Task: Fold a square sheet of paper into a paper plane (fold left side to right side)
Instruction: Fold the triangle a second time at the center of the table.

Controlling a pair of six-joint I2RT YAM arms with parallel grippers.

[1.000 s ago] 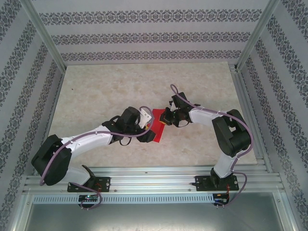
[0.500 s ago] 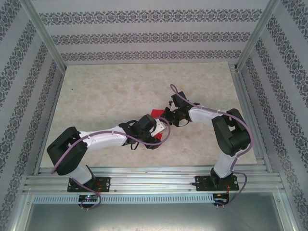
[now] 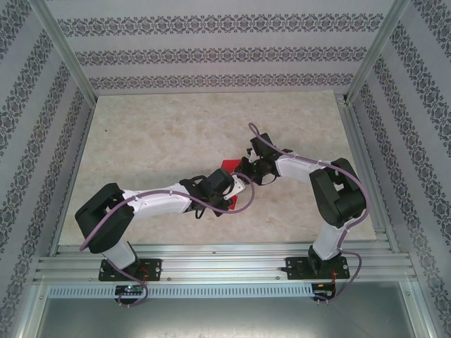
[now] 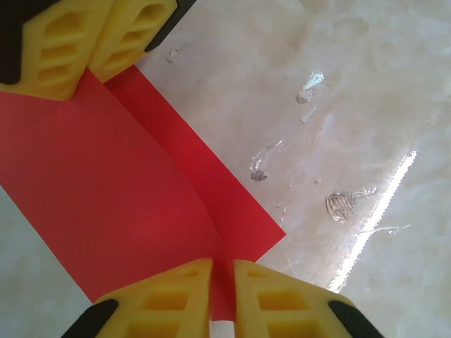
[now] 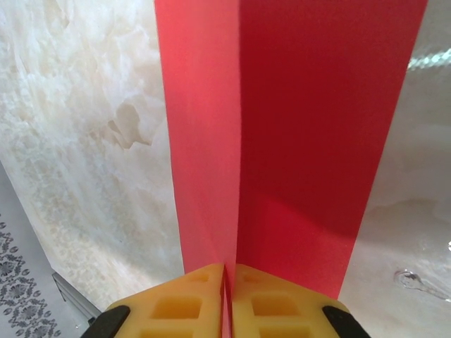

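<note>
Robot lab test cell: marble-look counter (image 3: 176,134), patterned wallpaper panels (image 3: 211,53) around it, aluminium frame rails (image 3: 225,260) at counter's near edge.

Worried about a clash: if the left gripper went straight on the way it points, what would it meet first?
The folded red paper it pinches lies ahead; past it, the counter top, with the right gripper off to the side; depth unclear.

No txt, labels, brands, nos. or signs legible anywhere.
</note>
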